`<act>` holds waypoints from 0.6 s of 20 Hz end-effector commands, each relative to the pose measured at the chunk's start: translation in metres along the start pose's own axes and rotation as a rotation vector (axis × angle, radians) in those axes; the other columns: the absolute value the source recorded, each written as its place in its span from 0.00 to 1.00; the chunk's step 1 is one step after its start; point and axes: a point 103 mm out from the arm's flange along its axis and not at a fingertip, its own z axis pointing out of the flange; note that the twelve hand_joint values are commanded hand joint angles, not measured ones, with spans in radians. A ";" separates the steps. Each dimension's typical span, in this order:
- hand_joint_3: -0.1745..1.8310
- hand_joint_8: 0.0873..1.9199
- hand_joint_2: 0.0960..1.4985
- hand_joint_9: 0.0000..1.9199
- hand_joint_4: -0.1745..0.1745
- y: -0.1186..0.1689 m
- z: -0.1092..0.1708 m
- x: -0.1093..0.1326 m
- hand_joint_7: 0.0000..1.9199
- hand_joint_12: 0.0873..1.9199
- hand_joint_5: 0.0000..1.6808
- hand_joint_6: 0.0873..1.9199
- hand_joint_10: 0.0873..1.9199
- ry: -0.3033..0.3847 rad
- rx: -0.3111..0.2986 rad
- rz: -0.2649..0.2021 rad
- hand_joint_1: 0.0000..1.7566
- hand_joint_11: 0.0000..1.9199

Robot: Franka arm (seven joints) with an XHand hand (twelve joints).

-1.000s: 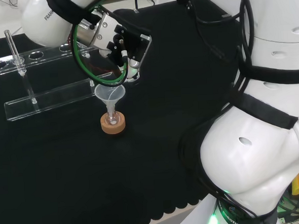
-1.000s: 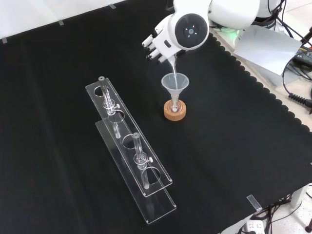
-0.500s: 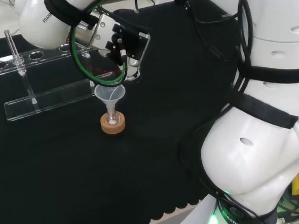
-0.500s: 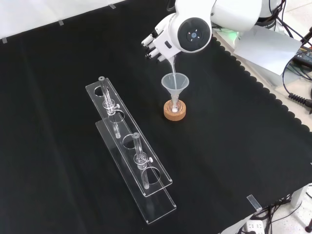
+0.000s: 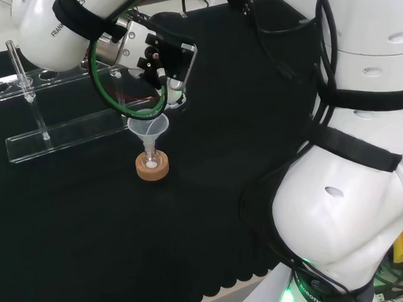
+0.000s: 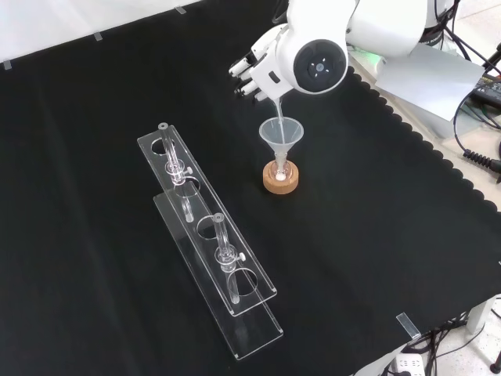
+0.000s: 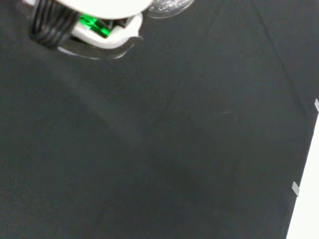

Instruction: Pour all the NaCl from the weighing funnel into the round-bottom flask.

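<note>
In the front view the hand (image 6: pixel 255 69) hovers above a clear conical funnel (image 6: pixel 281 134), fingers curled round a clear weighing funnel (image 6: pixel 275 108) whose narrow end is tipped down into the cone. The conical funnel stands in the neck of a small round-bottom flask (image 6: pixel 280 170) on a cork ring (image 6: pixel 281 182). White powder lies in the flask's bottom (image 5: pixel 151 164). The head view shows the hand (image 5: pixel 160 63) just above and right of the conical funnel (image 5: pixel 149 127) and the cork ring (image 5: pixel 152 170). A white part of the hand (image 7: pixel 102 22) appears in the wrist view.
A long clear acrylic rack (image 6: pixel 210 249) with upright glass tubes lies left of the flask in the front view, and behind it (image 5: pixel 70 131) in the head view. The arm's big white links (image 5: pixel 354 183) stand at the head view's right. Black cloth's scalloped edge (image 6: pixel 438 168) runs at right.
The arm's round-capped link has shifted slightly right in the front view, and the hand has edged left and up in the head view. The weighing funnel stays tipped into the cone.
</note>
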 end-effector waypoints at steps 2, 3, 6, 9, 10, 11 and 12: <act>0.51 0.28 0.37 0.47 1.00 0.000 -0.008 0.003 0.32 0.61 0.68 0.50 0.18 -0.049 0.008 0.009 0.62 0.32; 0.51 0.28 0.37 0.47 1.00 0.000 -0.009 0.005 0.32 0.61 0.68 0.50 0.18 -0.066 0.008 0.011 0.62 0.32; 0.51 0.28 0.37 0.47 1.00 0.000 -0.014 0.008 0.32 0.61 0.68 0.50 0.18 -0.094 0.004 0.014 0.62 0.32; 0.51 0.28 0.37 0.47 1.00 0.000 -0.018 0.010 0.32 0.61 0.68 0.50 0.18 -0.121 0.008 0.019 0.62 0.32; 0.51 0.28 0.37 0.47 1.00 -0.001 -0.019 0.011 0.32 0.61 0.68 0.50 0.18 -0.128 0.009 0.019 0.62 0.32; 0.51 0.28 0.37 0.47 1.00 -0.001 -0.020 0.012 0.32 0.61 0.68 0.50 0.18 -0.139 0.010 0.021 0.62 0.32; 0.51 0.28 0.37 0.47 1.00 -0.001 -0.021 0.013 0.32 0.61 0.68 0.50 0.18 -0.150 0.010 0.022 0.62 0.32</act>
